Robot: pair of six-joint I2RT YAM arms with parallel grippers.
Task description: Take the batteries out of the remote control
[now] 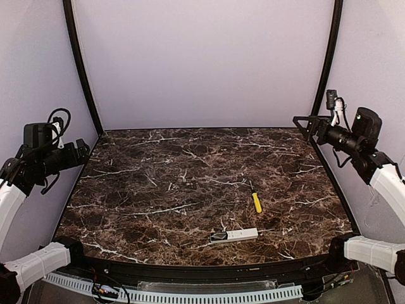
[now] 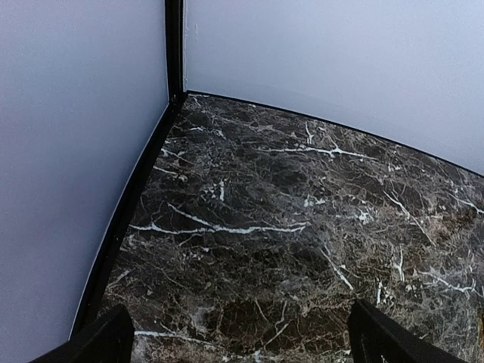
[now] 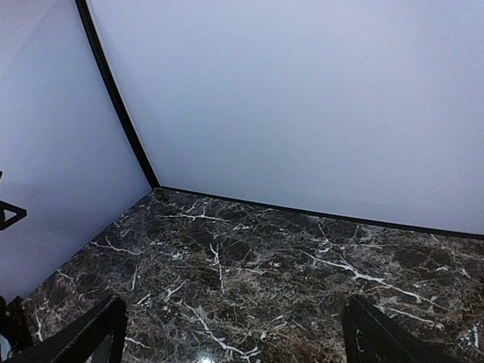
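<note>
The remote control (image 1: 234,235), a slim white bar with a dark left end, lies flat near the front edge of the dark marble table (image 1: 190,183), right of centre. The batteries are hidden from view. My left gripper (image 1: 81,152) hovers over the table's left edge, far from the remote. In the left wrist view the left gripper (image 2: 242,340) is open over bare marble, its fingers (image 2: 94,340) wide apart. My right gripper (image 1: 304,125) hangs at the back right corner; the right gripper (image 3: 234,333) is also open with nothing between its fingertips (image 3: 378,333).
A yellow-handled screwdriver (image 1: 255,200) lies on the marble just behind the remote, pointing front to back. Pale walls with black corner posts (image 1: 79,63) enclose the table on three sides.
</note>
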